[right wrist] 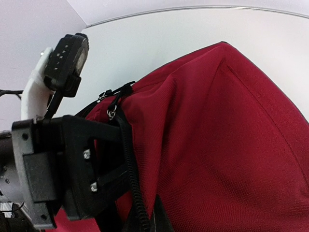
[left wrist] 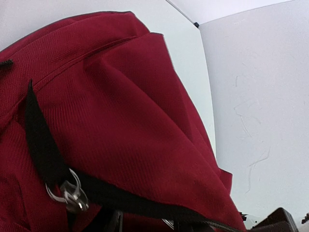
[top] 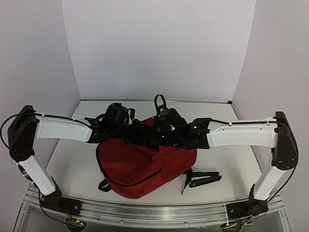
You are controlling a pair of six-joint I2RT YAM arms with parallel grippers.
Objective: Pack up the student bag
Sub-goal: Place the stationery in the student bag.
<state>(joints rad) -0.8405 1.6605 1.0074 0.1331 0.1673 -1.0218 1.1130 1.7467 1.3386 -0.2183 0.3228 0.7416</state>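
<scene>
An aluminium rail [top: 145,212] with both arm bases runs along the bottom of the overhead view, at the near edge of the table [top: 72,166]. Just beyond it the student bag [top: 140,166] lies in the middle of the frame. Its rounded bottom end comes close to the near edge, and a black strap pokes out on the table to the lower left.

Both arms reach inward and meet over the bag's far, upper end. The right end effector [top: 161,137] is closed. In its wrist view its black fingers press against the black zipper line [right wrist: 129,169] at the lower left, below a small metal pull [right wrist: 112,114]. Whether any fabric is pinched cannot be told.

The left end effector [top: 136,131] is a dark cluster just left of it, touching or just above the bag. It is partly open, and its wrist view shows red fabric, a black webbing strap [left wrist: 41,140] and a silver zipper pull [left wrist: 67,193].

Beyond both, a black cable loop on the right end effector stands up. Bare table lies to the left and right of the bag and behind it, up to the white walls [top: 159,48].
</scene>
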